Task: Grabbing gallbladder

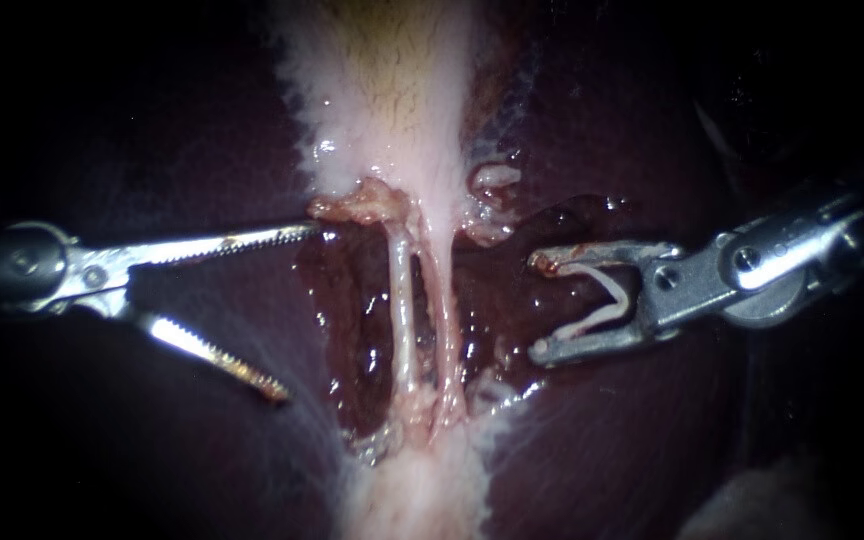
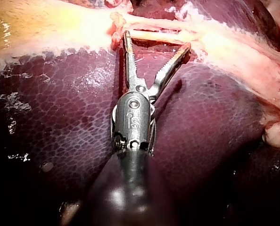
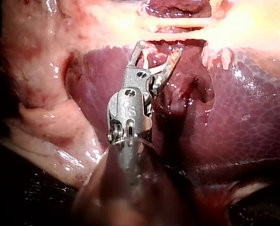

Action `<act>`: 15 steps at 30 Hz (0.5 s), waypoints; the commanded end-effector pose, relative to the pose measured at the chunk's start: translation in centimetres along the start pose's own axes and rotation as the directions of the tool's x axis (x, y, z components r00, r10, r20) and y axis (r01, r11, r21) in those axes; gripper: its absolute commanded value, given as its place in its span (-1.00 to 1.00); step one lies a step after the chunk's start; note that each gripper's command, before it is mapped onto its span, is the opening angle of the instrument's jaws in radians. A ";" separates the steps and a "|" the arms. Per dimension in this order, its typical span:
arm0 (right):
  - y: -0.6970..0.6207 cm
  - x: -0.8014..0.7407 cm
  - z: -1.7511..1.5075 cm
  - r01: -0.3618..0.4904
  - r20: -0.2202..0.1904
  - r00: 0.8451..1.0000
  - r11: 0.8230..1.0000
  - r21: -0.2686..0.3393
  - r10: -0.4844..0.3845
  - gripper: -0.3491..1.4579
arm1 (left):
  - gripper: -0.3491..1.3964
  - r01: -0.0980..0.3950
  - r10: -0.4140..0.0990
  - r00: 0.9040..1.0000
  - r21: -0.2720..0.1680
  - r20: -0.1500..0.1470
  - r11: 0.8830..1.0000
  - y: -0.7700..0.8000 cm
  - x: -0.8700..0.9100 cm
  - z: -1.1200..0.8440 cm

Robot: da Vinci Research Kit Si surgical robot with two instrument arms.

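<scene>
Left instrument (image 1: 297,312) gapes wide and empty, one tip at the gallbladder (image 1: 392,100), so I think it must bite there next; right instrument (image 1: 537,307) holds a white clip (image 1: 597,318) in wide jaws.

Pale gallbladder (image 1: 392,100), yellowish centre, fringed white edges, on dark liver (image 1: 602,130)

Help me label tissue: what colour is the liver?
The liver is dark maroon, finely mottled; left wrist view shows best.
</scene>
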 end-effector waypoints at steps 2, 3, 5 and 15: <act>0.00 0.00 0.00 0.000 0.000 1.000 1.000 0.000 0.000 -0.06 | 0.77 0.007 -0.007 1.000 -0.003 -0.001 1.000 0.00 0.01 0.00; 0.00 0.00 0.00 0.000 0.000 1.000 1.000 0.000 0.000 -0.06 | 0.77 0.014 -0.014 1.000 -0.001 -0.001 1.000 -0.01 0.02 -0.01; 0.00 0.00 0.00 0.000 0.000 1.000 1.000 0.000 0.000 -0.06 | 0.77 0.022 -0.022 1.000 0.003 0.000 1.000 -0.05 0.05 -0.04; 0.00 0.00 -0.01 0.000 0.000 1.000 1.000 0.000 0.000 -0.06 | 0.65 0.049 -0.050 0.999 0.045 0.007 0.998 -0.51 0.29 -0.10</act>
